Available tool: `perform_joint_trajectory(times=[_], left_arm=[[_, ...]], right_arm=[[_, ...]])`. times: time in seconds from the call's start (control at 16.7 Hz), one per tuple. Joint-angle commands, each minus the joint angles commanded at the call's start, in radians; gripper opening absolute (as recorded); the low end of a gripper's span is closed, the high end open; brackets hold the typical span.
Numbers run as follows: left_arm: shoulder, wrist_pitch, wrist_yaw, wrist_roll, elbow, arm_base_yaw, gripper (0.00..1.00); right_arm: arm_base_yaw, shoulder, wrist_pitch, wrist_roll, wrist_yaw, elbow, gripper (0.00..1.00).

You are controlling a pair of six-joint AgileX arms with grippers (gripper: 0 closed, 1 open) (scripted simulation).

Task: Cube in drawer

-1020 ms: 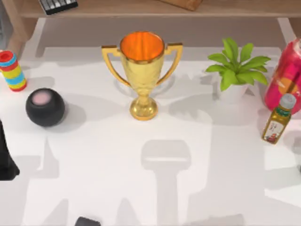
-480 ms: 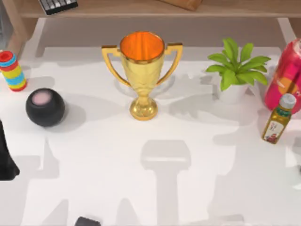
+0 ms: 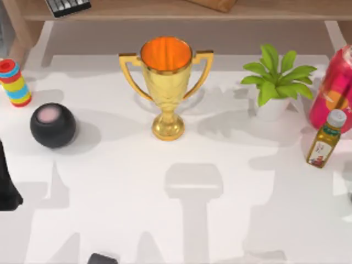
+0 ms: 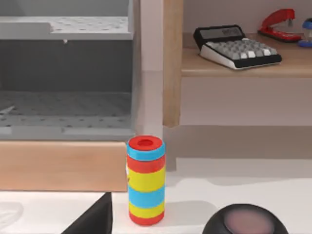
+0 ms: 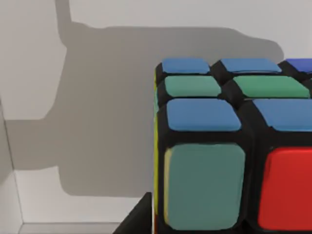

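Observation:
The cube [image 5: 234,161], with blue, green, red and yellow stickers, looms very close in the right wrist view and casts a shadow on the white table. A dark part of my right gripper [image 5: 141,214] lies against its yellow side. The drawer [image 4: 63,165] has a wooden front and a grey perforated floor, and it stands pulled out in the left wrist view. A dark part of my left gripper [image 4: 92,219] sits low in front of it. My left arm [image 3: 5,190] is at the table's left edge.
A gold trophy [image 3: 166,82] stands mid-table, with a potted plant [image 3: 275,82], a red can [image 3: 335,88] and an oil bottle [image 3: 325,138] to the right. A black ball speaker [image 3: 53,125] and a striped cylinder [image 3: 15,82] sit on the left. A calculator [image 4: 236,47] lies on the shelf.
The shadows at the table's right edge have shifted and spread. The objects on the table and my left arm have not moved.

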Motion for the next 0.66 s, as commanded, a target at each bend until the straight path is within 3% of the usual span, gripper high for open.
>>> perform_joint_trajectory(times=[0.3,0.66], left_arm=[[0.0,0.0,0.0,0.0,0.0,0.0,1.0],[0.0,0.0,0.0,0.0,0.0,0.0,1.0]], right_arm=[[0.0,0.0,0.0,0.0,0.0,0.0,0.98],[0.0,0.0,0.0,0.0,0.0,0.0,1.0]])
